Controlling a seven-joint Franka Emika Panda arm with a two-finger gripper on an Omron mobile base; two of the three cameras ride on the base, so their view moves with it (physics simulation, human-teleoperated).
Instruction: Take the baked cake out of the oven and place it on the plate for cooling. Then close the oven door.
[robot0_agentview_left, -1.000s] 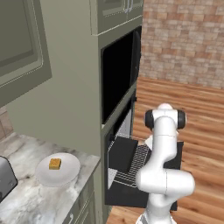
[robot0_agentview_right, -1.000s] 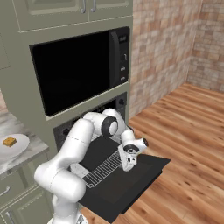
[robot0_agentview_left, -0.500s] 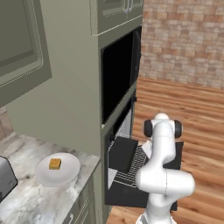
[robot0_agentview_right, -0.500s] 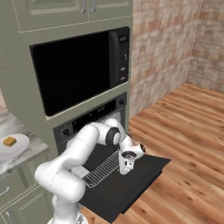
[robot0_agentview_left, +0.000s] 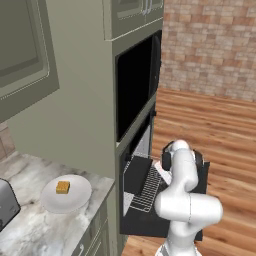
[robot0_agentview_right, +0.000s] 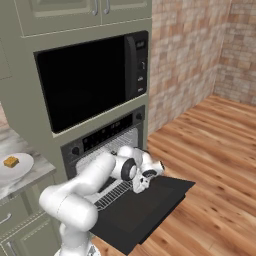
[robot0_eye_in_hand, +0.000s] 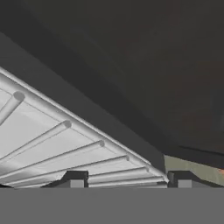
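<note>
Baked cake (robot0_agentview_left: 62, 187) rests on the plate (robot0_agentview_left: 75, 200) near the counter's (robot0_agentview_left: 30, 225) oven-side edge. Oven door (robot0_agentview_right: 145, 210) hangs open, wire rack (robot0_agentview_right: 117, 192) extended. Gripper (robot0_agentview_right: 140, 186) sits low at the rack's front edge, jaws partly apart; whether they grasp anything cannot be told.

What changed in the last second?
The arm dropped and the gripper came down to the front edge of the pulled-out wire rack, its fingers narrowing; whether they grip the rack is unclear. Unchanged: the baked cake sits on the plate, and the oven door lies open.
</note>
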